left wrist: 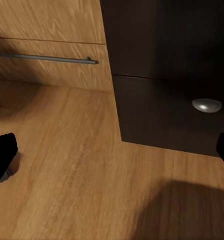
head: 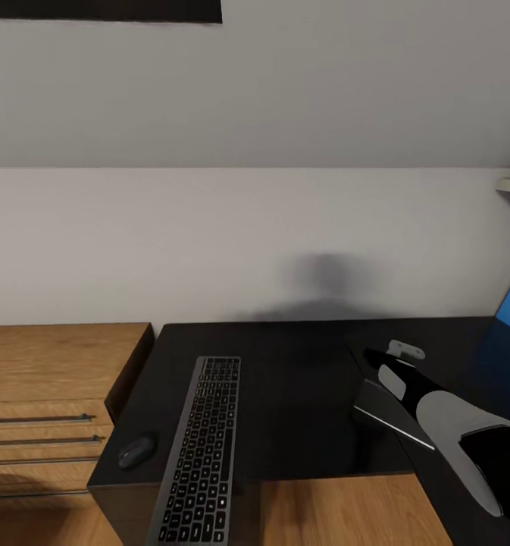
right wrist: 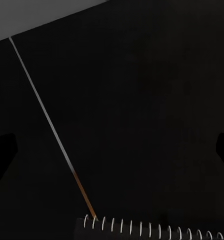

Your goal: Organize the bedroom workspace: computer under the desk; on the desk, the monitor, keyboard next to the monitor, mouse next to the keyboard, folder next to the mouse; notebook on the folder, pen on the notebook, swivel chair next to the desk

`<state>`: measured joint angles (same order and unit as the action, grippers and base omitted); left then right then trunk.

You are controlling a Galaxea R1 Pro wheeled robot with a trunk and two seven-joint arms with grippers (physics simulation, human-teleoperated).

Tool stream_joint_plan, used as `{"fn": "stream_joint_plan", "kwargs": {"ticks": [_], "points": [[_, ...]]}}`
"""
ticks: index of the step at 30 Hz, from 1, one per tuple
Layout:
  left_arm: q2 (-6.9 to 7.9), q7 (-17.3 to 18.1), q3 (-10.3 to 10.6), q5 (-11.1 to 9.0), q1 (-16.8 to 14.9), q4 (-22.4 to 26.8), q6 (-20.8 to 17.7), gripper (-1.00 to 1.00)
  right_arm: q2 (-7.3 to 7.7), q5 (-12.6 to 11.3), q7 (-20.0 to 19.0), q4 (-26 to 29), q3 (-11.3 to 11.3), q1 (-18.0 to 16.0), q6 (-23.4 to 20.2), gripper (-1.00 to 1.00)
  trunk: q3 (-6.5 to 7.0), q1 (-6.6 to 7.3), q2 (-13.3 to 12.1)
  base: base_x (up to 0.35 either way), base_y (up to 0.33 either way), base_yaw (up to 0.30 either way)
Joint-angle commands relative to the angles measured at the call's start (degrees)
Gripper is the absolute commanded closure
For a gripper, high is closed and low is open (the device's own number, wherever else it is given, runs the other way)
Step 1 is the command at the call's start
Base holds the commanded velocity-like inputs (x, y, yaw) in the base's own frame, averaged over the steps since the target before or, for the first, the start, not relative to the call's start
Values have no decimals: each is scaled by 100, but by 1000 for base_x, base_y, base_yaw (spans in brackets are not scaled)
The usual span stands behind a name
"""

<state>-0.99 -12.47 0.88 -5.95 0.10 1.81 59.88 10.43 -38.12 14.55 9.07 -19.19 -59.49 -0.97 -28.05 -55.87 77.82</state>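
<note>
Your right gripper (right wrist: 114, 150) spread wide, empty, over glossy black desk (head: 300, 394). Spiral-bound dark notebook (right wrist: 151, 227) just below fingertips: light, floppy, slick. Pinch stiff wire spine, not covers.

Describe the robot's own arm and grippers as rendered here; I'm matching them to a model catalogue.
In the head view the right arm has smooth rounded shells in glossy black and light grey, with a grey oval patch near the wrist and a small pale grey piece at its tip. No cables or markings show. In each wrist view the fingertips are plain matte black blocks at the frame edges.
</note>
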Motion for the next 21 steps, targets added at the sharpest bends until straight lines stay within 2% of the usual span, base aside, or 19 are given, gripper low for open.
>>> {"fn": "stream_joint_plan", "kwargs": {"ticks": [1,21], "points": [[0,27,15,-59,2,8,12,-100,3,-47,30,11,-49,-2,-10,-100,-24,-23,44,0,0,0],[-1,20,17,-73,2,12,12,-100,3,-54,43,7,-58,-1,-51,-100,-383,-462,847,0,0,0]]}}
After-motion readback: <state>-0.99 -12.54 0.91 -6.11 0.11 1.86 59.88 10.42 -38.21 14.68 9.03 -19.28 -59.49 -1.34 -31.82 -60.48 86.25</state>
